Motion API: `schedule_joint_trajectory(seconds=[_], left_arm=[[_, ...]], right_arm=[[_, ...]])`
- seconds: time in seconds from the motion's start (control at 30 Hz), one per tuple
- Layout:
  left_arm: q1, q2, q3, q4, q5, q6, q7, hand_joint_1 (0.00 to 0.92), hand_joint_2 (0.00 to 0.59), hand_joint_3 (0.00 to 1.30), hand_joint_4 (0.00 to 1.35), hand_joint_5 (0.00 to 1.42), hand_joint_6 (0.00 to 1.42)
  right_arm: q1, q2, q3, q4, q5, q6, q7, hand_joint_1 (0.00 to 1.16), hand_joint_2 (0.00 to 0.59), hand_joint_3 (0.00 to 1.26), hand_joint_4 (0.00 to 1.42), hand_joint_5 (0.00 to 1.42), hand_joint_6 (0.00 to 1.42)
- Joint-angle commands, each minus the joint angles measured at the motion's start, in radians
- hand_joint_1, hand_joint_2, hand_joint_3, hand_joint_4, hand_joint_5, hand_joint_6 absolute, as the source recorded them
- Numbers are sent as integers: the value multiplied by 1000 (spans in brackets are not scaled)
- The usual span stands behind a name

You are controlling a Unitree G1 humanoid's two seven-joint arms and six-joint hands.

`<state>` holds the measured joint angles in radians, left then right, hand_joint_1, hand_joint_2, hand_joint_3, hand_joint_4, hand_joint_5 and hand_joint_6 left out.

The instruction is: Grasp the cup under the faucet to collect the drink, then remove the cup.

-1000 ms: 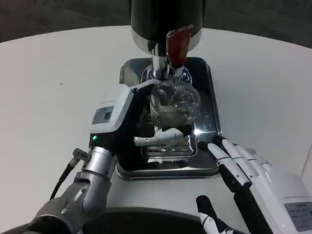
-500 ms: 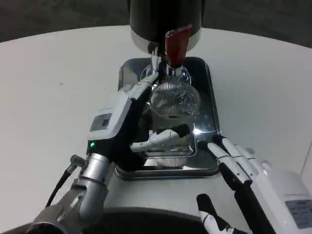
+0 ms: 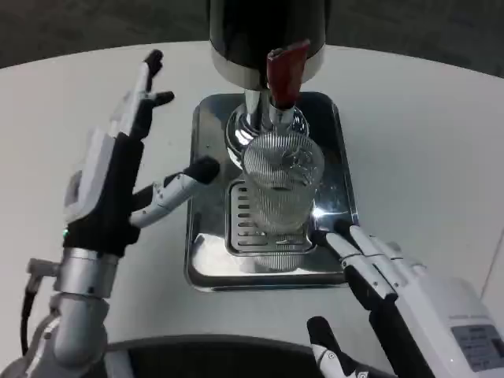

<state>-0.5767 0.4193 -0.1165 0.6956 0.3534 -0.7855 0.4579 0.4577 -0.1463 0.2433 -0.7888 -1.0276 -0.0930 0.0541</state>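
Observation:
A clear ribbed glass cup (image 3: 280, 185) stands upright on the grate of the steel drip tray (image 3: 206, 260), right under the faucet with its red lever (image 3: 283, 75). My left hand (image 3: 118, 169) is open to the left of the tray, fingers spread and apart from the cup, thumb reaching toward the tray's left rim. My right hand (image 3: 386, 272) lies open at the tray's front right corner, fingertips close to the cup's base without holding it.
The black drink dispenser (image 3: 268, 35) rises behind the tray at the top middle. White table (image 3: 425, 142) spreads on both sides. A dark curved edge (image 3: 220, 350) runs along the bottom of the picture.
My left hand has let go of the cup and pulled away to the left, fingers spreading. The cup stays under the faucet. My right hand has barely moved.

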Motion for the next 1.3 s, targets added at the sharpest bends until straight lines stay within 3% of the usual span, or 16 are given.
schedule_joint_trajectory(seconds=[0.03, 0.17, 0.3, 0.53, 0.7, 0.93, 1.03, 1.3], left_arm=[[35, 45, 44, -118, -182, -3, -233, 0, 0, 0, 0, 3, 0], [15, 75, 71, -183, -393, 25, -498, 0, 0, 0, 0, 0, 0], [8, 57, 125, -272, -532, 60, -643, 0, 51, 0, 0, 0, 0], [-11, 17, 171, -383, -633, 125, -770, 0, 165, 0, 0, 0, 0], [-35, -6, 175, -502, -719, 216, -860, 0, 177, 0, 0, 5, 1], [-62, -21, 157, -556, -708, 295, -966, 0, 171, 0, 0, 58, 51], [-86, -15, 143, -548, -633, 272, -983, 0, 168, 0, 0, 63, 56], [-146, -42, 134, -478, -645, 318, -1049, 0, 158, 0, 0, 80, 66]], right_arm=[[-6, 6, 17, 3, -16, 2, 16, 516, 510, 146, 64, 111, 146], [-18, 6, 22, 6, -27, 5, 23, 516, 513, 146, 64, 111, 146], [-24, 10, 27, 15, -33, 9, 24, 517, 515, 146, 64, 111, 146], [-66, 22, 23, 51, -38, 21, 17, 519, 516, 146, 64, 111, 146], [-77, 34, 19, 61, -38, 41, 12, 520, 517, 146, 71, 111, 146], [-134, 30, -6, 77, -29, 55, 8, 521, 517, 152, 79, 111, 146], [-161, 30, -13, 90, -27, 63, 7, 521, 517, 154, 83, 111, 146], [-151, 26, -11, 81, -19, 67, 8, 522, 517, 156, 86, 117, 146]])
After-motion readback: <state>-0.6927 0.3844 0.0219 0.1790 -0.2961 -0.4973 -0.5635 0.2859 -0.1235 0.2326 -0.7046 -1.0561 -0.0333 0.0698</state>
